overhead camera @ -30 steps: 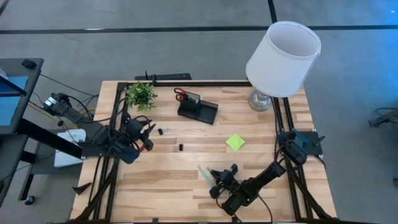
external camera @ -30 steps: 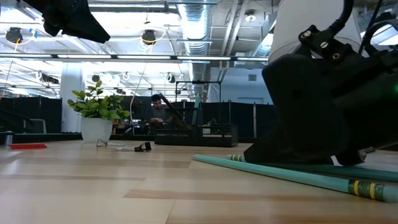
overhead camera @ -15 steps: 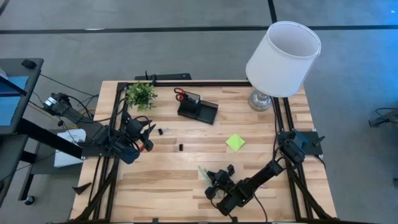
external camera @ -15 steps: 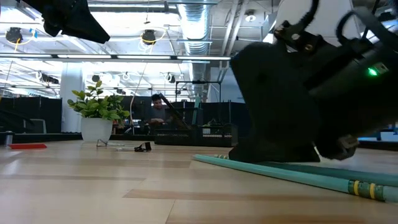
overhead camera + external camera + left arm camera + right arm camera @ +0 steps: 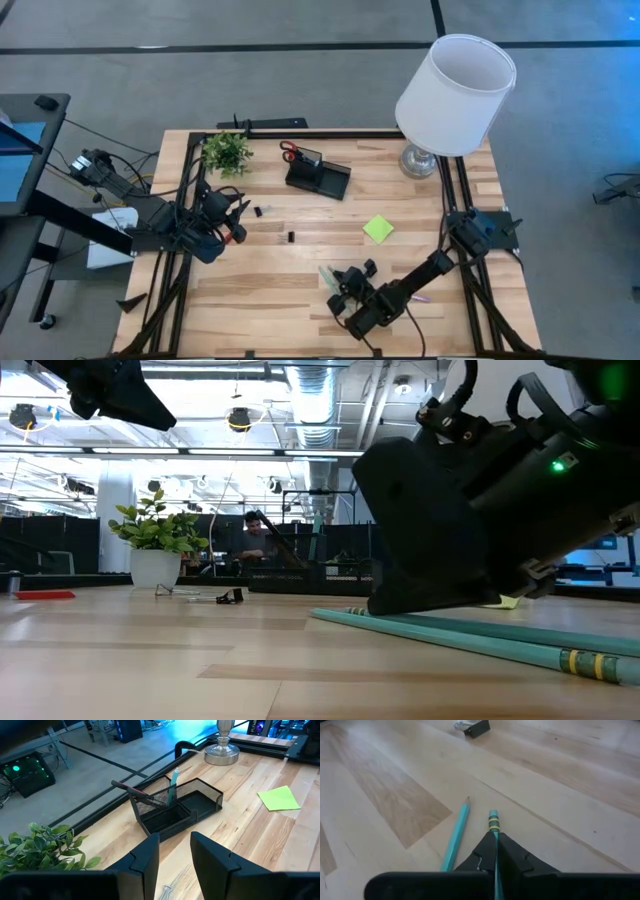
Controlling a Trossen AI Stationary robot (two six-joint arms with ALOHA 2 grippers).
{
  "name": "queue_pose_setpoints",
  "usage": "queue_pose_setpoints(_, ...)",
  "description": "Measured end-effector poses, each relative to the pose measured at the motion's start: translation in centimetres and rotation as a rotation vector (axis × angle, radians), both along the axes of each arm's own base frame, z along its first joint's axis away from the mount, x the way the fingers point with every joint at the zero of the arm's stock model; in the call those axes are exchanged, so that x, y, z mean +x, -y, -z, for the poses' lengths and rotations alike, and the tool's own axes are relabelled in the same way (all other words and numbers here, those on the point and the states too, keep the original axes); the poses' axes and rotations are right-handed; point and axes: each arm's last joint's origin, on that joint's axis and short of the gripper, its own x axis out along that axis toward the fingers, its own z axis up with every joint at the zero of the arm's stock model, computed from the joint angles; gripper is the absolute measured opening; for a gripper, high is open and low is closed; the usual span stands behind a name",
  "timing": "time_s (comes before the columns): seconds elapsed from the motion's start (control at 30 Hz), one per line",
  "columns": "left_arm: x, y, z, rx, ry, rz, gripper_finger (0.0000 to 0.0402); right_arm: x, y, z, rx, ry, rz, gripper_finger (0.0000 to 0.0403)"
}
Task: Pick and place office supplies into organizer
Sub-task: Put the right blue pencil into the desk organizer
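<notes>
So the right gripper is sitting down low at the near edge of the table, fingers pressed together and pinching a teal pencil right along its shaft. The banded eraser end is poking out past the fingertips. A second teal pencil is lying flat on the wood just beside it, sharpened tip pointing away, not touching the held one as far as I can tell. In the low view both pencils are stretching across the tabletop under the big dark bulk of the right arm.

Moving further out, the lime-green sticky-note pad is lying flat mid-table, well apart from everything else. A couple of tiny black bits are sitting on the wood toward the left side.

The left gripper is hovering over the left part of the table with its fingers spread a bit and nothing between them, facing the organizer.

That organizer is sitting near the far edge of the table, black mesh, with a teal pen and the red-handled scissors leaning in its taller section. From above, red scissor handles are showing at its back corner.

Potted plant is standing at the far left corner, white-shaded lamp at the far right.
</notes>
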Motion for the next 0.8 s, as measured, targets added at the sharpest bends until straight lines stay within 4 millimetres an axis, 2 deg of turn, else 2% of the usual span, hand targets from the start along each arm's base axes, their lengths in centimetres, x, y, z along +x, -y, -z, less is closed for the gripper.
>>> queue_pose_setpoints(0.33, 0.0, 0.0, 0.0, 0.000, 0.000, 0.000, 0.0109, 0.3, 0.5, 0.0, -0.023, -0.004, 0.011, 0.0002)
queue_pose_setpoints(0.53, 0.0, 0.0, 0.0, 0.000, 0.000, 0.000, 0.0109, 0.2, 0.6, -1.0, 0.035, -0.051, -0.007, 0.0002)
queue_pose_setpoints(0.8, 0.0, 0.0, 0.0, 0.000, -0.001, 0.000, 0.0109, 0.5, 1.0, -2.2, 0.091, -0.118, -0.058, 0.0070)
